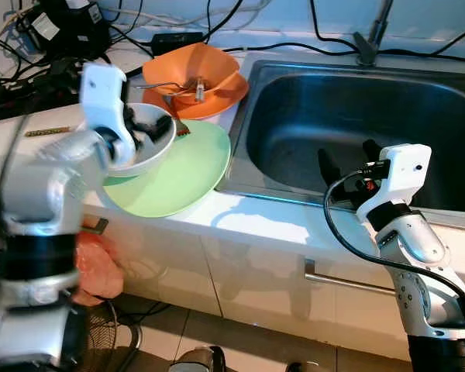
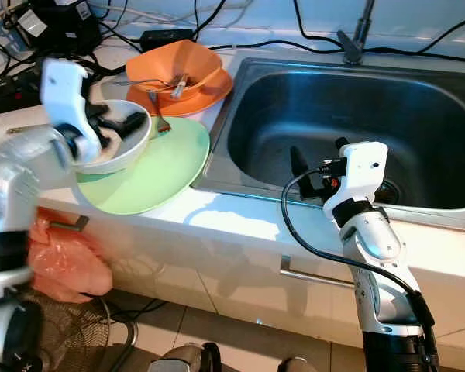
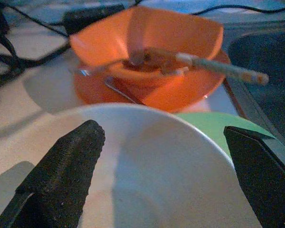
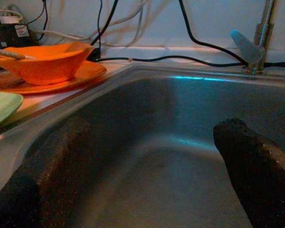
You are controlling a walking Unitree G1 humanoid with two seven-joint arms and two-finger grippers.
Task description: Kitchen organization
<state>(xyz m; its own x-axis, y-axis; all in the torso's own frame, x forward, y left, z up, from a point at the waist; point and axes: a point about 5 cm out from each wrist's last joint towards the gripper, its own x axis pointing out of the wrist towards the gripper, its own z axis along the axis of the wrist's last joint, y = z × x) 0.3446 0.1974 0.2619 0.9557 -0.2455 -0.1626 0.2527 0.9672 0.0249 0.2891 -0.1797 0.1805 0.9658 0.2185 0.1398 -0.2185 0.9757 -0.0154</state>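
Note:
A white bowl [image 1: 159, 147] rests on a pale green plate [image 1: 190, 174] that overhangs the counter's front edge. My left gripper [image 1: 151, 132] is at this bowl, its black fingers spread open over the inside of the bowl [image 3: 161, 175]. Behind stands an orange bowl [image 1: 192, 68] on an orange plate [image 1: 229, 94], with a fork and other utensils lying in it. A second fork [image 1: 182, 129] lies between the two plates. My right gripper [image 1: 347, 161] hovers open above the front rim of the steel sink [image 1: 356, 116], holding nothing.
The faucet [image 1: 372, 39] rises behind the sink. Black cables and power adapters [image 1: 62, 31] crowd the back left of the counter. Below the counter hang an orange plastic bag [image 1: 97, 263] and a drawer handle [image 1: 349, 280]; a fan [image 1: 112, 341] stands on the floor.

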